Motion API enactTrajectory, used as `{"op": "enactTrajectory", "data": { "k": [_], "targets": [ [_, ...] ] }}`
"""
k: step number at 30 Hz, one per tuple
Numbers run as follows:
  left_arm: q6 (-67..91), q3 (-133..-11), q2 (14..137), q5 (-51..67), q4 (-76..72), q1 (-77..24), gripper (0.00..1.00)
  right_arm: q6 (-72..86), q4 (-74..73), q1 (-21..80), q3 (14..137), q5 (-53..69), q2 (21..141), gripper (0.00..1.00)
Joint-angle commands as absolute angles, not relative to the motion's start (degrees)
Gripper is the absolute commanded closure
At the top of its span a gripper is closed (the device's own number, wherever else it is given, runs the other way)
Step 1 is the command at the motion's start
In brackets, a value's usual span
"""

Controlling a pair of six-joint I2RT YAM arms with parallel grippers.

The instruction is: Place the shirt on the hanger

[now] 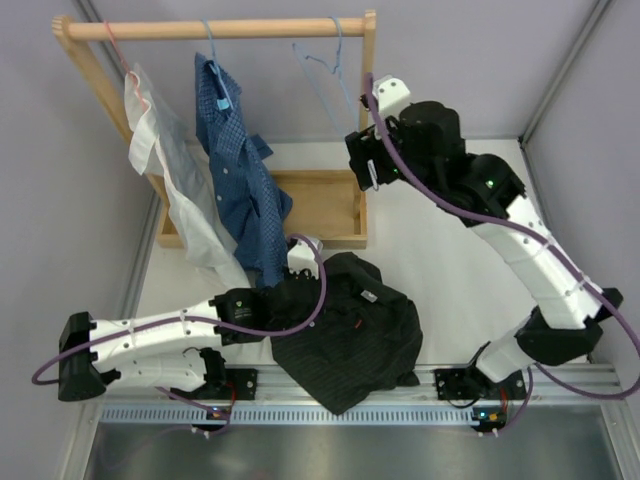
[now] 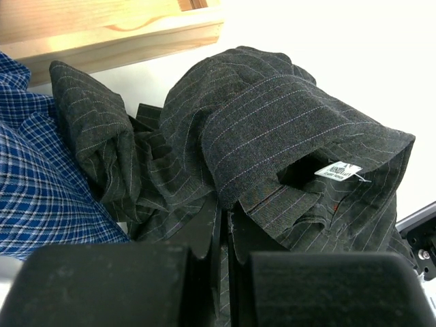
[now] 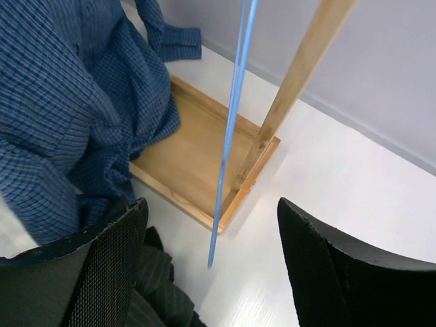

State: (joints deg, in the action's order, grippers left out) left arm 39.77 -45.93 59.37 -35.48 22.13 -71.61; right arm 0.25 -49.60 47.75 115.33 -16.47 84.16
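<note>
At 6 o'clock, the left gripper (image 2: 220, 228) pinches the shirt (image 2: 272, 122); at 12 o'clock, the right gripper (image 3: 211, 208) gapes, with the hanger (image 3: 231, 116) seen between its fingers.

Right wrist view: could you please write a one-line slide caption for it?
Open right gripper framing the hanging light-blue hanger, blue checked shirt at left, wooden rack base beyond.

Here's the left gripper (image 2: 226, 225) low in frame, black fingers (image 2: 197, 235) pressed together on the black pinstriped collared shirt (image 2: 272, 116) bunched just ahead. Small white neck label (image 2: 337, 170) sits ahead, off to the right. Blue checked cloth shirt (image 2: 41, 184) is on the left, with the pale wooden board (image 2: 102, 34) beyond.
</note>
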Motion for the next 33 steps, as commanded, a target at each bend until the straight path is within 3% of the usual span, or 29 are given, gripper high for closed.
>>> {"op": "enactTrajectory", "data": {
  "k": [1, 6, 9, 19, 22, 23, 24, 33],
  "targets": [
    [40.7, -46.8, 58.8, -34.8, 22.3, -71.4, 1.0, -4.2, -52.7, 45.6, 120.3, -16.6, 89.3, 0.27],
    [40.8, -47.6, 60.7, -32.9, 22.2, -71.5, 1.0, -6.4, -52.8, 42.4, 127.7, -16.2, 95.6, 0.35],
    [40.4, -48.1, 61.8, -32.3, 22.2, -71.5, 1.0, -6.6, -52.9, 41.2, 130.0, -14.3, 98.1, 0.46],
    [40.4, -48.0, 61.3, -32.0, 22.2, -71.5, 1.0, -5.4, -52.2, 38.7, 129.6, -8.4, 101.1, 0.71],
    [40.3, -48.0, 61.1, -32.1, 22.3, -71.5, 1.0, -4.7, -51.2, 38.7, 128.6, -8.4, 99.9, 0.84],
    [40.3, -48.1, 61.1, -32.0, 22.3, -71.5, 1.0, -4.7, -50.3, 38.7, 127.5, -8.9, 99.3, 0.95],
    [40.5, -48.2, 61.1, -32.0, 22.2, -71.5, 1.0, -4.2, -49.5, 38.7, 126.7, -10.3, 98.1, 0.98],
    [40.9, -50.9, 63.3, -30.9, 22.2, -71.5, 1.0, 1.1, -43.6, 38.7, 125.6, -10.7, 92.4, 1.0]
  ]
}}
